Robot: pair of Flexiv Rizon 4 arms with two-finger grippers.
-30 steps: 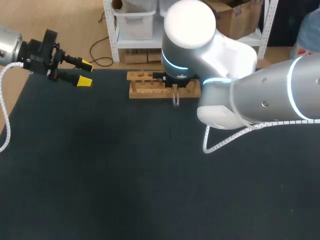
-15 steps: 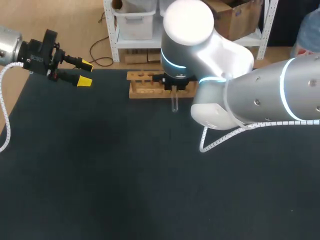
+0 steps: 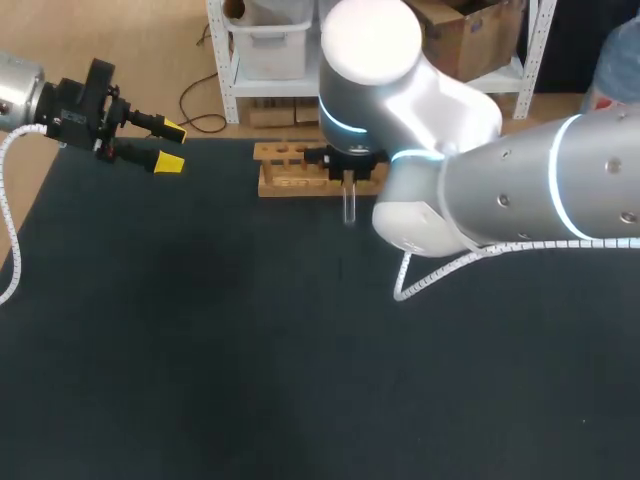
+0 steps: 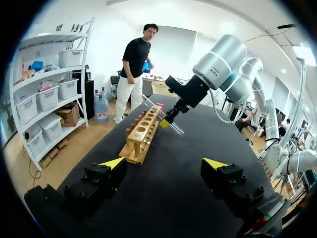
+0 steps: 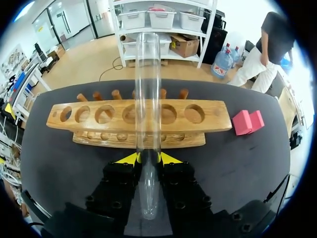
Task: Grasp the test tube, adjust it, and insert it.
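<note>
The right hand (image 5: 148, 158) clamps the glass test tube (image 5: 148, 74) partway along, with the wooden rack (image 5: 198, 116) just ahead. The tube is likely light, stiff, slick and brittle, so grip it gently at mid-length.

The left arm (image 3: 20, 85) comes in at the upper left of the head view. Its left gripper (image 3: 171, 146) points toward the right, with 2 yellow fingertips (image 4: 114, 162) spread wide apart and nothing between them. The right arm (image 3: 520, 190) enters from the right edge and bends across to the upper middle, wrist turned downward. The right gripper (image 5: 148, 159) has both fingers pressed against a test tube (image 5: 148, 99) from 2 sides — the tube running out ahead between them.
</note>
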